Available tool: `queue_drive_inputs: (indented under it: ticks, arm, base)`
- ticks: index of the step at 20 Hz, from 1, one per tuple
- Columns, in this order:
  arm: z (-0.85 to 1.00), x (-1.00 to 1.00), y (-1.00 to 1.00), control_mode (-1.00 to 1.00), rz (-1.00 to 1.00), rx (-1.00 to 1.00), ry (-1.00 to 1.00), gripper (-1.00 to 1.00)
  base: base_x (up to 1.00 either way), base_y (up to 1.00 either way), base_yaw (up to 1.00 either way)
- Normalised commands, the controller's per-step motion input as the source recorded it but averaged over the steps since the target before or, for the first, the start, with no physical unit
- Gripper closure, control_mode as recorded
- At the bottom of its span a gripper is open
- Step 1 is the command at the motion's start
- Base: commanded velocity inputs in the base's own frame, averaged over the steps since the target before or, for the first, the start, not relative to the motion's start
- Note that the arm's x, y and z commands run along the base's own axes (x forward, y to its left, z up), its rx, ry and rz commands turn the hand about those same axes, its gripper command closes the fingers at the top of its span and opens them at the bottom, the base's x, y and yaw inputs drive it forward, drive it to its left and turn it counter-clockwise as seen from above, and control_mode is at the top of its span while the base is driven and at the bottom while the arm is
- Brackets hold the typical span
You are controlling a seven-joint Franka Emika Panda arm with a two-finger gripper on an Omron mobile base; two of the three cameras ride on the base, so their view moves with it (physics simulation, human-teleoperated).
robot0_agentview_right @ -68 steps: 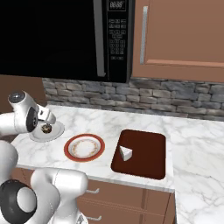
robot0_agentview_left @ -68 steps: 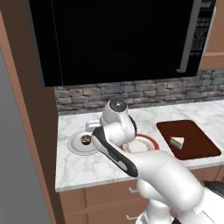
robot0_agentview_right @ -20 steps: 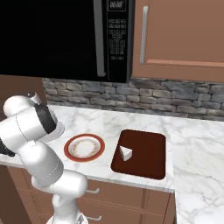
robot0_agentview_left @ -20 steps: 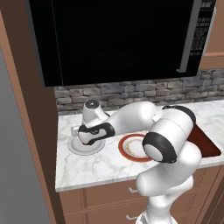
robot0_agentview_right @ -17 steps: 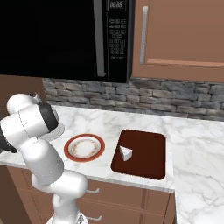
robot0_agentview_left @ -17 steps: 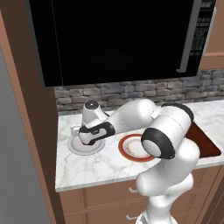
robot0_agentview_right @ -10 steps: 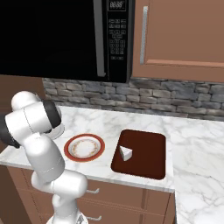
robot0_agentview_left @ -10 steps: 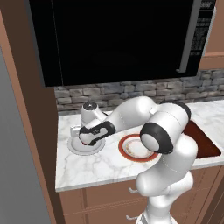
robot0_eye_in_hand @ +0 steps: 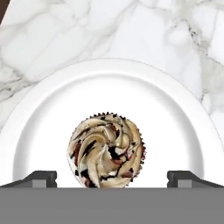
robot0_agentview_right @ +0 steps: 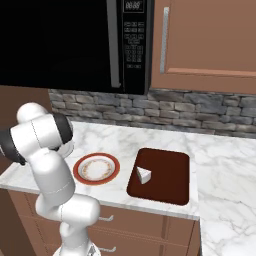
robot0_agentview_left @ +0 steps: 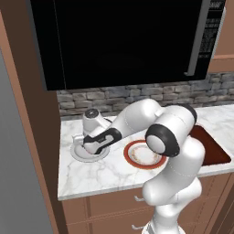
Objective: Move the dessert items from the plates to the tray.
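In the hand view the cupcake (robot0_eye_in_hand: 106,151), dark with swirled pale icing, stands upright on the plain silver-grey plate (robot0_eye_in_hand: 109,87). My gripper (robot0_eye_in_hand: 112,177) is open just above it, one fingertip (robot0_eye_in_hand: 41,177) on each side and both clear of it. From the left base view my hand (robot0_agentview_left: 91,141) hangs low over that plate (robot0_agentview_left: 91,157) and hides the cupcake. The red-rimmed plate (robot0_agentview_right: 96,168) is bare. The rainbow cake slice (robot0_agentview_right: 143,175) lies on the dark reddish-brown tray (robot0_agentview_right: 167,175).
A black microwave (robot0_agentview_left: 123,41) hangs over the marble counter (robot0_agentview_right: 220,165), with a stone backsplash behind. A brown cabinet wall (robot0_agentview_left: 27,137) stands close to the left of the silver plate. My arm's elbow (robot0_agentview_left: 162,137) reaches over the red-rimmed plate (robot0_agentview_left: 144,155).
The hand has sunk a little lower over the silver plate while the elbow swung up. The jaws stayed open. Plates, tray and cake slice have not moved.
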Motion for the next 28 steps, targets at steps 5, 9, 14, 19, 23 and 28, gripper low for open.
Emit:
queue_drive_inputs:
  ticks: [5,9,14,19,23,28]
  arm:
    - [-0.18,0.0,0.0,-1.0,0.0,-0.02,0.0,-1.0]
    - [-0.24,0.04,0.0,-1.0,0.0,-0.02,-0.04,-1.0]
    - [-0.21,0.11,0.0,-1.0,0.0,0.0,-0.1,-1.0]
    - [-0.13,0.04,0.0,-1.0,0.0,0.0,-0.03,1.0]
    - [0.0,0.0,0.0,-1.0,0.0,0.0,0.0,1.0]
    - [0.26,-0.14,-0.13,-1.0,0.0,0.02,-0.02,1.0]
  base:
    - [0.0,0.0,0.0]
    - [0.0,0.0,0.0]
    - [0.0,0.0,0.0]
    - [0.0,0.0,0.0]
    - [0.0,0.0,0.0]
    - [0.0,0.0,0.0]
